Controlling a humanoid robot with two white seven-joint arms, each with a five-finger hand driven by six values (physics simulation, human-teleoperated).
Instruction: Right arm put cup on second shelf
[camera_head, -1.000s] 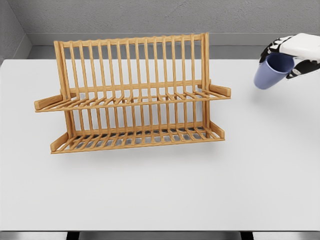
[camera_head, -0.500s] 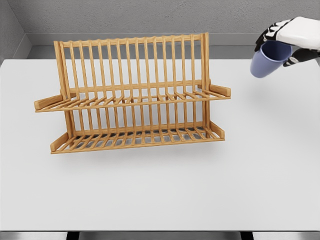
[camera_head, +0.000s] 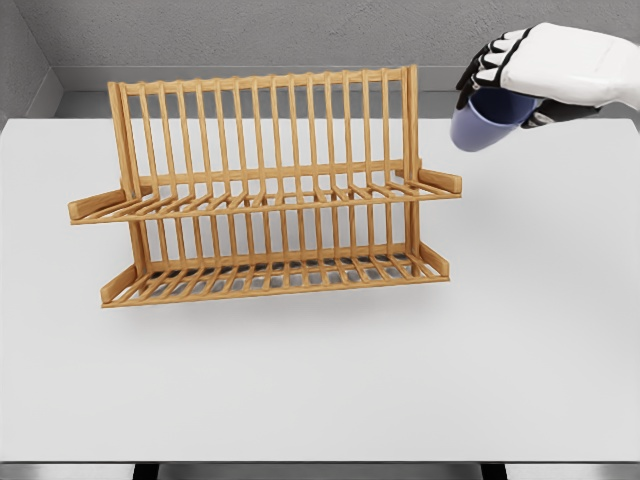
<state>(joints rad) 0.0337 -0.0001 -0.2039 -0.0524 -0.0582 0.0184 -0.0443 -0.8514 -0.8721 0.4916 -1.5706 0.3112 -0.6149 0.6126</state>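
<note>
A: Which arm shows?

B: Only the right one. Its white forearm enters from the right edge in the upper right of the frame and reaches toward the left.

A: And the hand?

B: The right hand (camera_head: 520, 75) sits at the upper right, back of the hand facing up, its black-jointed fingers (camera_head: 487, 62) curled downward around the cup (camera_head: 482, 122), which hangs tilted beneath the palm.

A: The left arm?

B: It cannot be seen.
</note>
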